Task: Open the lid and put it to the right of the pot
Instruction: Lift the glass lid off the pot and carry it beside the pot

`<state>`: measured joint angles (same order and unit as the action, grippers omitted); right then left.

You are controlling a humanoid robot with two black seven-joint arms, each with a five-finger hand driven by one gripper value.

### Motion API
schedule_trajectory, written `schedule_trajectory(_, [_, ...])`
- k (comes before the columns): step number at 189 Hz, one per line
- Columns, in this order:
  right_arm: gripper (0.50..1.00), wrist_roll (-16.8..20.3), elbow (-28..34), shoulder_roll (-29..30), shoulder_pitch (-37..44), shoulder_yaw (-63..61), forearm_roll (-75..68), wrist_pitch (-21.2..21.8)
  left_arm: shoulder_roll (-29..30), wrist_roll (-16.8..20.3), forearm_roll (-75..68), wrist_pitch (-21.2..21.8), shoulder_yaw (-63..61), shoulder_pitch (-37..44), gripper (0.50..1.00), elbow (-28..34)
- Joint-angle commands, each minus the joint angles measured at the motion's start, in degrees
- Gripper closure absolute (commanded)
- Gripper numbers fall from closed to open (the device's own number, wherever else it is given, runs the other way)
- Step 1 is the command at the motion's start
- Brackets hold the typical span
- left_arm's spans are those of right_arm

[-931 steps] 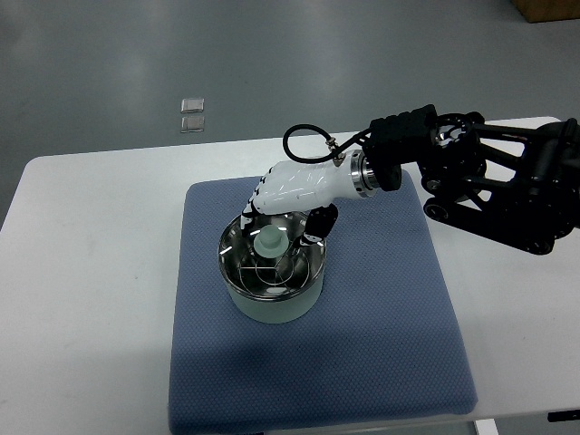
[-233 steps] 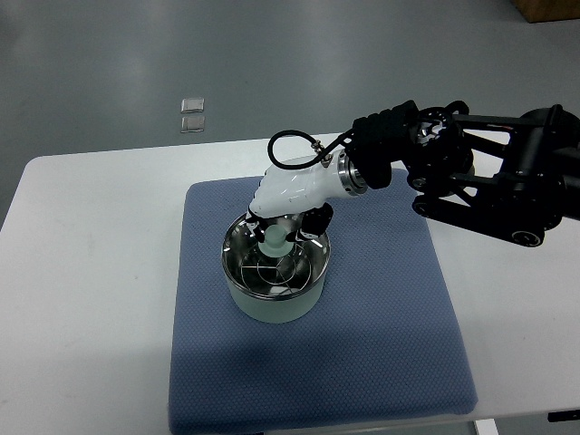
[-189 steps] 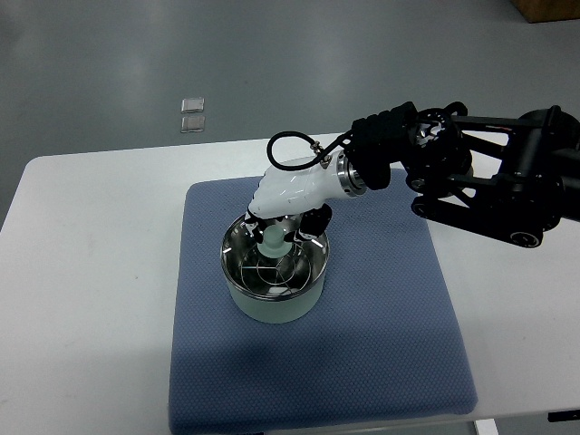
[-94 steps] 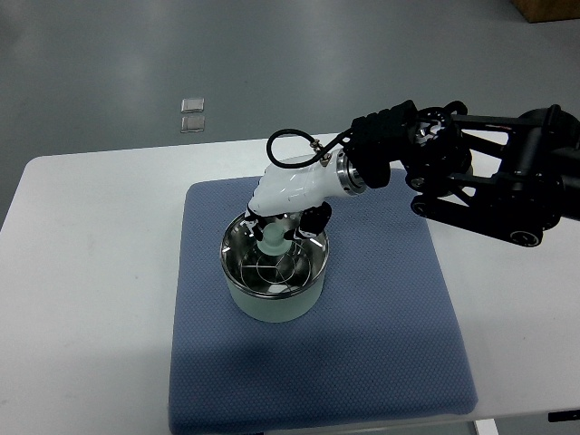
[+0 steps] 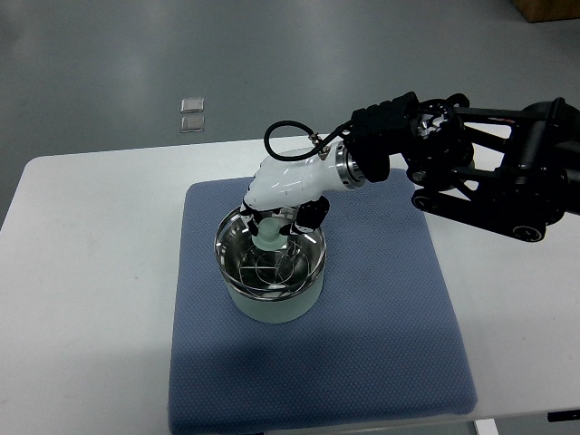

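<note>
A pale green pot stands on the left half of a blue mat. Its glass lid has a steel rim and a pale green knob. My right hand, white with dark fingertips, reaches in from the right on a black arm and is shut on the knob from above. The lid sits slightly raised and tipped over the pot's mouth, its rim overhanging a little to the left. The left arm is out of the picture.
The mat lies on a white table, with bare mat to the right of the pot and in front of it. Two small clear squares lie on the grey floor beyond the table's far edge.
My right hand closed on the knob. In the last half second hand and lid rose slightly and shifted left.
</note>
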<state>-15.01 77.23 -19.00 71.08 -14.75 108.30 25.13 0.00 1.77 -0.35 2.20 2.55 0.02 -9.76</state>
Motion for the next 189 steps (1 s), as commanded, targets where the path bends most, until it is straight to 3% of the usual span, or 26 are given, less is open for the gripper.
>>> schedule_trajectory(1, [1.0,-0.1,0.4,-0.3,0.6,-0.1,-0.2,0.0,0.0,0.1,0.0,0.0,0.0,0.0,0.5,0.0])
schedule_trajectory(108, [1.0,0.2,0.0,-5.5,1.4,-2.6,-2.0,0.5,0.0,0.0,0.0,0.0,0.0,0.0,0.5,0.0])
schedule_trajectory(167, [1.0,0.4,-7.4,-9.0,-0.3,-2.6,-2.1,-0.4,0.0,0.0,0.0,0.0,0.0,0.1,0.5,0.0])
schedule_trajectory(174, [1.0,0.4,-10.9,-9.3,-0.9,-2.6,-2.1,-0.9,0.0,0.0,0.0,0.0,0.0,0.0,0.5,0.0])
schedule_trajectory(188, [1.0,0.4,-11.7,-9.2,-1.0,-2.6,-2.1,-1.0,0.0,0.0,0.0,0.0,0.0,0.1,0.5,0.0])
schedule_trajectory(189, [1.0,0.4,-13.8,-9.2,-1.5,-2.6,-2.1,-1.8,0.0,0.0,0.0,0.0,0.0,0.0,0.5,0.0])
